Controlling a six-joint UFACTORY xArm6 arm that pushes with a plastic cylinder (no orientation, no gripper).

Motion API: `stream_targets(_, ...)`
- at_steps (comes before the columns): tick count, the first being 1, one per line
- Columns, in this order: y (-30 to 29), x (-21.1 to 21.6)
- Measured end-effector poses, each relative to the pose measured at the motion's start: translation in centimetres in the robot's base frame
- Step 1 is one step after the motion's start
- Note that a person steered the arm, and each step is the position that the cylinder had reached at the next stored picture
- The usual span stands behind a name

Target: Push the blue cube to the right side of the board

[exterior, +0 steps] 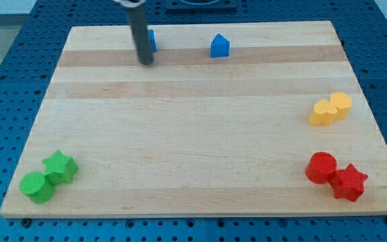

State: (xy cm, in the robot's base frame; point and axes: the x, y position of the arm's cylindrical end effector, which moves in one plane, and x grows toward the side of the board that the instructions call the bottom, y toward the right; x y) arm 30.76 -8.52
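A blue cube (152,39) sits near the view's top left of the wooden board (193,134), mostly hidden behind my rod. My tip (146,62) rests on the board just below and to the left of the cube, close to it. A second blue block (220,46), house-shaped with a pointed top, stands to the right of the cube along the top edge.
A yellow heart-like block (324,113) and a yellow hexagonal block sit together at the right. A red cylinder (322,167) and red star (349,182) sit at the bottom right. A green star (60,166) and green cylinder (37,187) sit at the bottom left.
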Motion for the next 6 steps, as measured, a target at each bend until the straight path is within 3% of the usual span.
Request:
stream_targets(1, 7.1, -1.5)
stream_targets(2, 8.3, -2.1)
stream_targets(4, 3.0, -6.5)
stream_targets(6, 0.8, -6.5)
